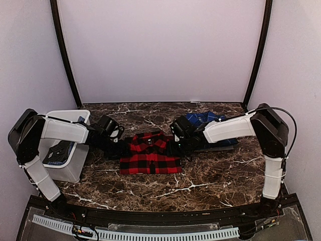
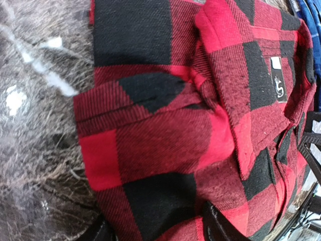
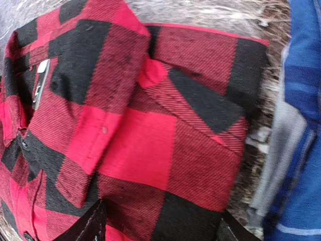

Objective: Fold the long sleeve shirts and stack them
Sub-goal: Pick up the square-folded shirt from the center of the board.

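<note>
Red-and-black checked flannel shirt (image 1: 150, 154) lies folded into a rectangle on the dark brown marbled worktop (image 1: 205, 181), its collar on the side away from the arm bases. At the shirt's left edge the left end effector (image 1: 117, 145) sits low against the cloth, its forearm reaching in nearly level from a raised elbow. Its dark fingers (image 2: 216, 227) stand apart, open, with flat fabric between them. At the shirt's right edge the right end effector (image 1: 182, 142) mirrors that pose, its fingers (image 3: 89, 226) likewise spread open over the folded side. Just behind and to the right of the shirt, partly hidden by the right forearm, lies the blue-and-navy plaid flannel shirt (image 1: 203, 119). Left of the shirt, beyond the left arm, stands a white plastic bin (image 1: 75, 169).
</note>
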{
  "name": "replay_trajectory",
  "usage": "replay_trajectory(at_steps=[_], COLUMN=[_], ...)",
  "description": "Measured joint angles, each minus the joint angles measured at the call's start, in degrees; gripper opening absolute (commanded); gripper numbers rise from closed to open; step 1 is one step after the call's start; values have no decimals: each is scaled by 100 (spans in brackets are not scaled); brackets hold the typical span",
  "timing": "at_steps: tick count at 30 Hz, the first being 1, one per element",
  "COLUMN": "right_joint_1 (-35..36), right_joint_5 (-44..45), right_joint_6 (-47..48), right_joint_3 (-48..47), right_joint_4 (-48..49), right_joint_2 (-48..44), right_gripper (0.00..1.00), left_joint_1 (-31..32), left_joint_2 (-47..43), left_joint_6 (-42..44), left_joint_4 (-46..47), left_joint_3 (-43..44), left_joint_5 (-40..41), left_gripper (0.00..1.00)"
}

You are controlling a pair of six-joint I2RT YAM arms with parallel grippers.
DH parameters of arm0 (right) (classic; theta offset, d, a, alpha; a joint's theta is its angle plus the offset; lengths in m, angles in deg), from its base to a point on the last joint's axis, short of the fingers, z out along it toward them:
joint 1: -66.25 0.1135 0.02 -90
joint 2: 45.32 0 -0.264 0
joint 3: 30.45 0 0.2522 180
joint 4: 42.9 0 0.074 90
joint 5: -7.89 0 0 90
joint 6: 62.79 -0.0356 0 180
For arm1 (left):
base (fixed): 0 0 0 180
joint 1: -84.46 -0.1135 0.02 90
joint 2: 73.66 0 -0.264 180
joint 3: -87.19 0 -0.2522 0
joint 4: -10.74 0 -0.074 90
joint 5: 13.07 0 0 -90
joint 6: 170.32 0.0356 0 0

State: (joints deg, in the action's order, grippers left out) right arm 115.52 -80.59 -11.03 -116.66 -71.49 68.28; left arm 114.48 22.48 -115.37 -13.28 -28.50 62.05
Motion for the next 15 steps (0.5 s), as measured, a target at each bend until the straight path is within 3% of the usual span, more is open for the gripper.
replay_trajectory(at_steps=[5,9,13,15], right_joint_1=[68,72,72,74], right_joint_5=[4,0,17,28], right_joint_6=[-15,-9,105,136], right_joint_3=[-105,-262,-522,-704], right_joint_4=[83,-20,-284,-426], right_joint_2=[111,216,348,391], right_gripper=[49,20,0,0], left_joint_1=[28,66,114,116], left_joint_2=[87,155,155,127], left_joint_6=[-160,-291,-369,-387], left_joint_4=[127,162,127,98], left_joint_3=[-2,-4,-7,-4], left_joint_5=[35,59,103,127], left_gripper=[26,6,0,0])
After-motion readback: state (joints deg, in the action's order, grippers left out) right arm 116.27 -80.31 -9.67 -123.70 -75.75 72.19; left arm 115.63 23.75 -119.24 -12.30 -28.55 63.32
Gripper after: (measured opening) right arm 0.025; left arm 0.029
